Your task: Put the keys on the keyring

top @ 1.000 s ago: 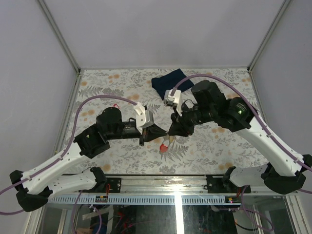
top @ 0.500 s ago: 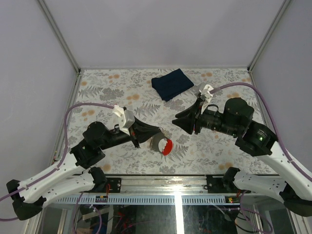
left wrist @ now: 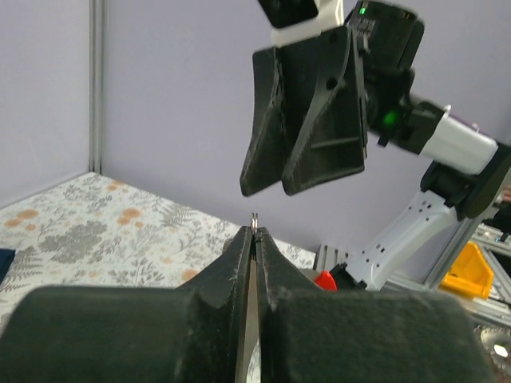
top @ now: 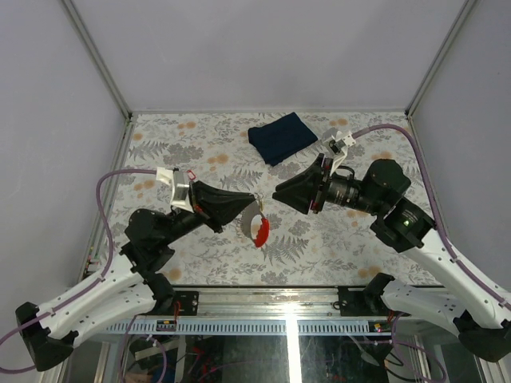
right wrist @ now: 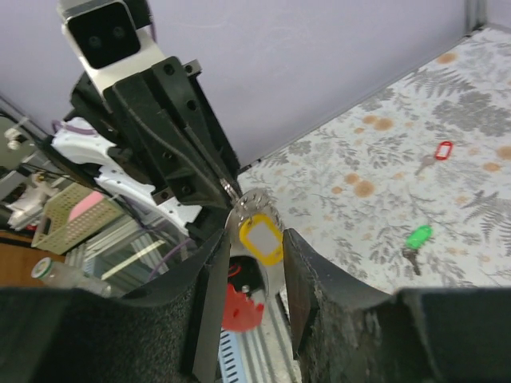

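- The left gripper is squeezing tight on the keyring and holding it up over the table. The red tag is dangling down.
- The yellow key is hanging on the ring, so that one looks done.
- The right gripper is waiting near the ring with its fingers apart, holding nothing.
- The green key is lying on the table, off the ring.
- I think the job is about half done. Next, the right gripper is going to need to move in to the ring and close there.
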Action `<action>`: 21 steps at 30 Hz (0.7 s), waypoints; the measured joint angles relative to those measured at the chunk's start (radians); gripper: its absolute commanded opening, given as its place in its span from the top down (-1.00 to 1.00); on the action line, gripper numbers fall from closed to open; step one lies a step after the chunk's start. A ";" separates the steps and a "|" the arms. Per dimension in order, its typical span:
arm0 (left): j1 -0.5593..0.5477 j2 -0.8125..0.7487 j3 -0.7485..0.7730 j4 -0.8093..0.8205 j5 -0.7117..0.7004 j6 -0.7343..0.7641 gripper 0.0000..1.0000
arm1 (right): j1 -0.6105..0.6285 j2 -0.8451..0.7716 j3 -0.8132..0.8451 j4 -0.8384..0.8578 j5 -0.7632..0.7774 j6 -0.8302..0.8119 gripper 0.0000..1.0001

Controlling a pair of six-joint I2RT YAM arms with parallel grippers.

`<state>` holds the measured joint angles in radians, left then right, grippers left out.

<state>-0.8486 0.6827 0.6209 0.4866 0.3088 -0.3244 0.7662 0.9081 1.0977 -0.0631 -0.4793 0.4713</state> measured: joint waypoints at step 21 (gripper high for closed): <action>0.044 0.060 -0.021 0.219 0.117 -0.135 1.00 | -0.010 0.015 -0.118 0.317 -0.116 0.262 0.34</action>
<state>-0.8047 0.7425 0.5999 0.7052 0.4259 -0.4595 0.7563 0.9234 0.9798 0.2535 -0.5949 0.7330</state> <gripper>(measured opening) 0.008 0.337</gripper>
